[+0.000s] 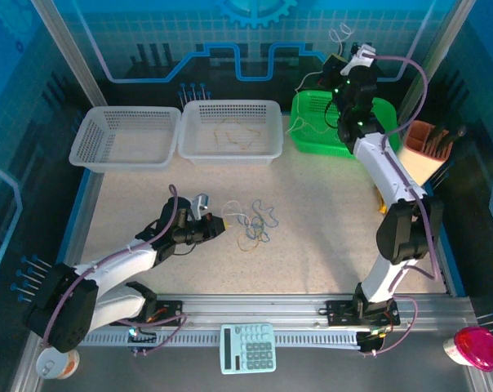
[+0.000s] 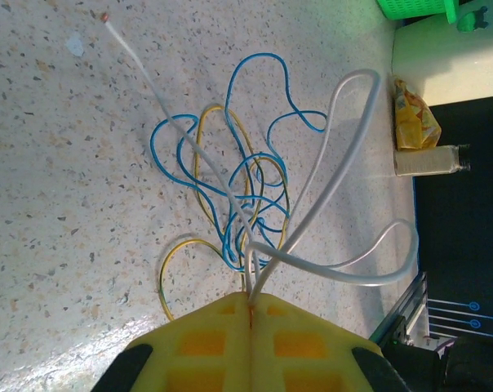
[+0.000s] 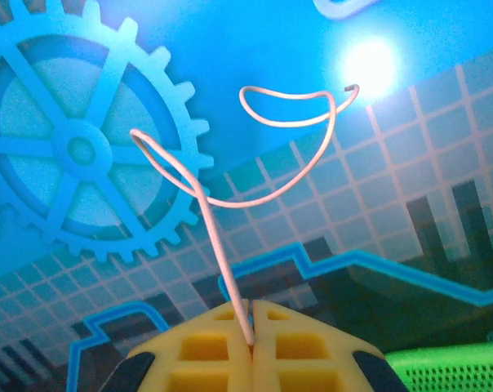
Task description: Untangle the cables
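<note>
Left pincer [image 2: 252, 304] sits low over the counter [image 1: 328, 237], clamped tight on a white cable [image 2: 336, 155] that loops out across the blue and yellow tangle [image 1: 256, 227] (all of it lying mid-counter). Up high, the right pincer [image 3: 252, 322] is clenched too, gripping a pale cable [image 3: 210, 220] that curls in the air over by the green basket [image 1: 312, 135].

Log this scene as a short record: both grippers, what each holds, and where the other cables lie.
left gripper: shut on white cable, low over the table
right gripper: shut on pale cable, raised by the green basket
loose tangle: blue and yellow cables on the table, before the left gripper
middle white basket: tan cable inside
</note>
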`<move>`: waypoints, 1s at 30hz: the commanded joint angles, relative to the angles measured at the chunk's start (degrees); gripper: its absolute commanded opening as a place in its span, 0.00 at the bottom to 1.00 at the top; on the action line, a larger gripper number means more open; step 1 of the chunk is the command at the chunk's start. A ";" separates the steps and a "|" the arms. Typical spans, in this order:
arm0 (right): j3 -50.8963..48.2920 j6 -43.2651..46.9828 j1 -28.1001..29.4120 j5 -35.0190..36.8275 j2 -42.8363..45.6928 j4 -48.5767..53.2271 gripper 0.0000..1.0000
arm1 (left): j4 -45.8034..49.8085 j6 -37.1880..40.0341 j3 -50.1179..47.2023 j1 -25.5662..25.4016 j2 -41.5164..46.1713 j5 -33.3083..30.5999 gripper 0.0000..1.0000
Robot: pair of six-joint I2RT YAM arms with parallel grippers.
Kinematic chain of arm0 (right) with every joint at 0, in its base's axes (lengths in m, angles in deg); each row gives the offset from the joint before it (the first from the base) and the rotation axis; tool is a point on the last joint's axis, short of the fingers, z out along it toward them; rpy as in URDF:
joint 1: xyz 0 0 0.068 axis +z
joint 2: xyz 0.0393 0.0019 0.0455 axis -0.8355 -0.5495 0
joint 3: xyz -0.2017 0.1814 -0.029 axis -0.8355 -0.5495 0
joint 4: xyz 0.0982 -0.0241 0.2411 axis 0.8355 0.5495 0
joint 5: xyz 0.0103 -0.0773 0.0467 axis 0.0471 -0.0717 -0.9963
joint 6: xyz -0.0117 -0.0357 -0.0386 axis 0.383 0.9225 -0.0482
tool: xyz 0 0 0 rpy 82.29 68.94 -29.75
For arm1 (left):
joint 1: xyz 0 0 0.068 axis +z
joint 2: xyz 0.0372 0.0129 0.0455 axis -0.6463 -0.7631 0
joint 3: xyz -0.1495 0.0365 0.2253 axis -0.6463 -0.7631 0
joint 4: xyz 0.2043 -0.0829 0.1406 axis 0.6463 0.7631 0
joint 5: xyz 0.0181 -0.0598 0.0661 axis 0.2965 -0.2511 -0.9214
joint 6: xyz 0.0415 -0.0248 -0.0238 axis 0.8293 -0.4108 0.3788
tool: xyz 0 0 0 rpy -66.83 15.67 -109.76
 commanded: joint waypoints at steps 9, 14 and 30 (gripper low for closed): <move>12.45 4.20 -2.64 2.28 -12.30 0.21 0.00 | 5.96 -1.16 -4.70 0.32 11.40 -3.36 0.00; 14.64 4.84 -3.59 2.40 -16.29 4.82 0.00 | 5.19 -1.86 -3.62 0.40 11.63 -3.46 0.00; 8.76 8.20 -2.88 5.54 -15.61 8.88 0.00 | 3.39 -1.27 -0.66 0.40 10.11 -2.18 0.00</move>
